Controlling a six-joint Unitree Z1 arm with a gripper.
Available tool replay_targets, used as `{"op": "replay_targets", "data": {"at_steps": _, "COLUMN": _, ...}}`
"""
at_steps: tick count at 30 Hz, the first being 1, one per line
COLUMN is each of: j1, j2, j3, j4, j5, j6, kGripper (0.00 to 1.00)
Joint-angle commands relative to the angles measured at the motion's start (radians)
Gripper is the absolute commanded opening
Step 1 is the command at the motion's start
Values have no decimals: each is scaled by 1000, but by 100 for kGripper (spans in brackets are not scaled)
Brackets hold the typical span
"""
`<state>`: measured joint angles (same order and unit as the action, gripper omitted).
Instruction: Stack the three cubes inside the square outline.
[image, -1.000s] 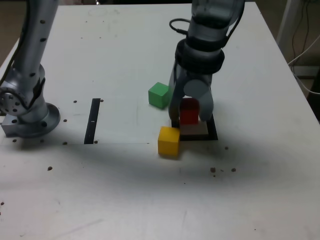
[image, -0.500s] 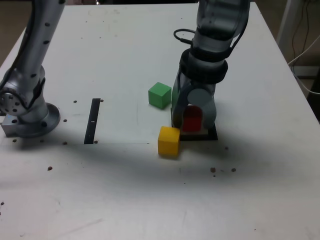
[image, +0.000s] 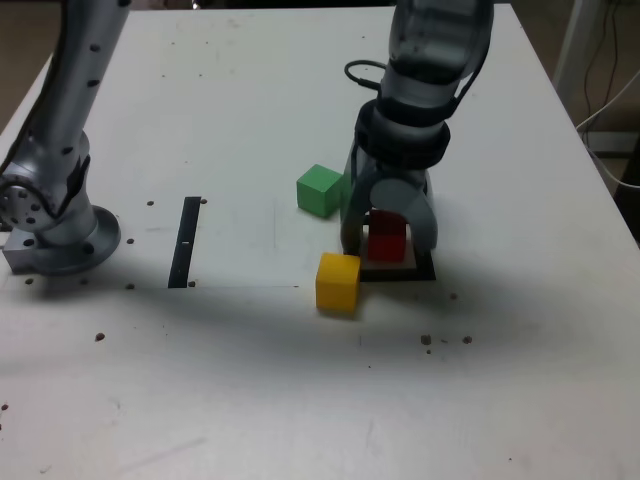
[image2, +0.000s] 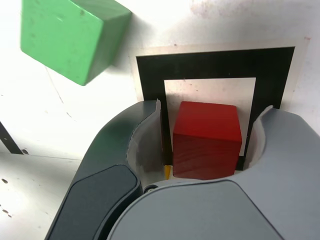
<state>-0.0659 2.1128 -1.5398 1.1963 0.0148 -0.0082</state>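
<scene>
Cubes number three, all the same size: one red (image: 387, 240), one yellow (image: 338, 283) and one green (image: 318, 190). Largest in the scene is the white table (image: 250, 100), with one grey arm (image: 430, 60) coming down from the far side and its base (image: 55, 235) standing at the exterior view's left. The arm's last section points steeply down at the table, and its gripper (image: 388, 232) straddles the red cube, one finger (image2: 145, 135) on each side. In the wrist view a sliver of pale surface shows between each pad and the cube's sides, so the jaws stand parted and clear of it.

One square outline (image2: 215, 65) lies on the table, a thick black frame with a pale centre, and the red cube rests inside it. The yellow cube sits just outside the outline, at its near-left corner in the exterior view. The green cube sits farther back and to the left, apart from the frame. One straight black strip (image: 186, 242) lies well to the left, near the arm's base.
</scene>
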Motion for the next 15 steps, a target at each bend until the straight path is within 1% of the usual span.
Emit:
{"op": "replay_targets", "data": {"at_steps": 1, "j1": 2, "j2": -30, "j3": 6, "j4": 3, "j5": 11, "j6": 2, "kGripper": 100}}
{"op": "replay_targets", "data": {"at_steps": 6, "j1": -5, "j2": -101, "j3": 31, "j4": 24, "j5": 54, "j6": -14, "kGripper": 100}}
{"op": "replay_targets", "data": {"at_steps": 9, "j1": -16, "j2": -141, "j3": 46, "j4": 51, "j5": 72, "j6": -30, "kGripper": 100}}
{"op": "replay_targets", "data": {"at_steps": 12, "j1": -34, "j2": -168, "j3": 55, "j4": 77, "j5": 74, "j6": -44, "kGripper": 100}}
{"op": "replay_targets", "data": {"at_steps": 15, "j1": -62, "j2": -186, "j3": 68, "j4": 89, "j5": 66, "j6": -62, "kGripper": 100}}
